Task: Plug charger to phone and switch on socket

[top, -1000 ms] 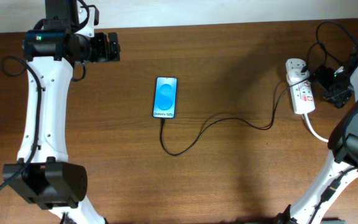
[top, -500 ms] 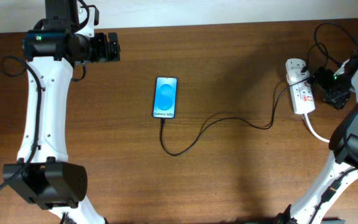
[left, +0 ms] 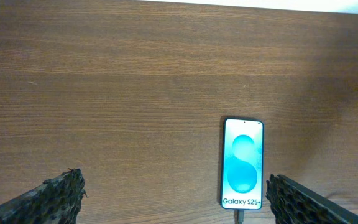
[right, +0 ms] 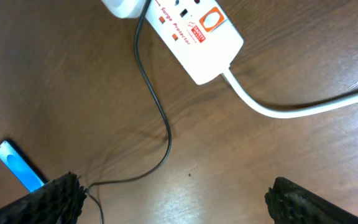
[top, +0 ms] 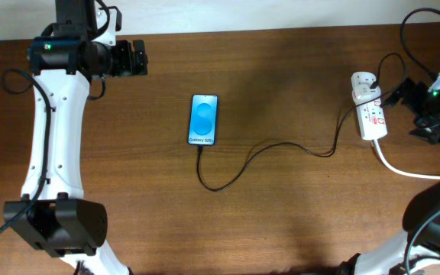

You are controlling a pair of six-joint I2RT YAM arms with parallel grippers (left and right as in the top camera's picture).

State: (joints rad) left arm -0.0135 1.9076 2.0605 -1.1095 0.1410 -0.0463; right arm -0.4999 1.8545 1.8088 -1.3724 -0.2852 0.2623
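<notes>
The phone [top: 203, 120] lies flat mid-table with its blue "Galaxy S25+" screen lit. It also shows in the left wrist view [left: 242, 163] and the right wrist view [right: 17, 165]. The thin black charger cable [top: 281, 145] runs from the phone's bottom edge, where its plug tip [left: 241, 216] sits, in a loop to the white socket [top: 371, 114]. The socket [right: 191, 37] has red markings. My right gripper [top: 415, 109] is open and empty, just right of the socket. My left gripper [top: 137, 59] is open and empty, far left of the phone.
A white adapter [top: 363, 80] sits plugged in at the socket's far end. The thick white cord [top: 403, 169] leaves the socket's near end toward the right edge and also shows in the right wrist view [right: 291, 109]. Bare brown wood lies all round the phone.
My right gripper has lifted, still just right of the socket, and the arm has swung outward. The left arm, phone and cable have not moved.
</notes>
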